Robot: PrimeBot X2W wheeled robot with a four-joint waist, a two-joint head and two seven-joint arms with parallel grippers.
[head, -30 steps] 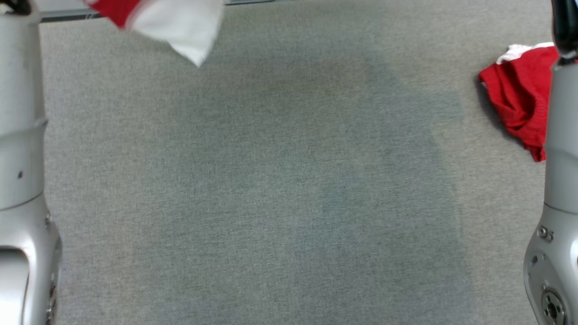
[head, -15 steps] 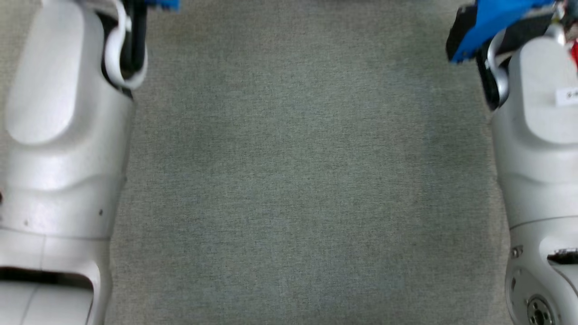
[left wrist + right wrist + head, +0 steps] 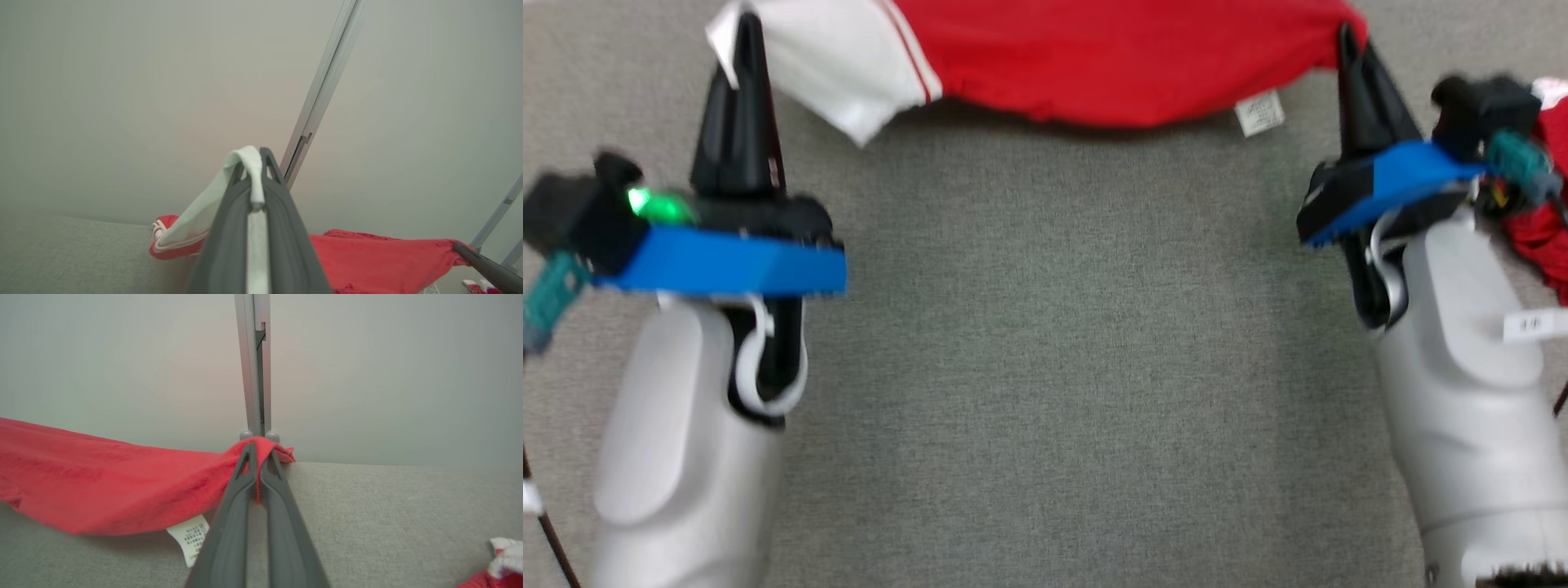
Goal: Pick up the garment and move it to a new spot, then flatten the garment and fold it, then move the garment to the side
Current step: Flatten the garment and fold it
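Grey fabric surface. Red garment with a white sleeve, strung slack across the far side between both arms. The left gripper is clamped on the white sleeve end, the right gripper on the red corner. Another red cloth bunched at right edge. White label dangles from the garment's hem.

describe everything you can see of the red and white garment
The garment is soft red fabric with a white sleeve and a small white printed label hanging from its lower edge. It is stretched wide between the left gripper, shut on the white end, and the right gripper, shut on a red corner, sagging in the middle over the grey table.
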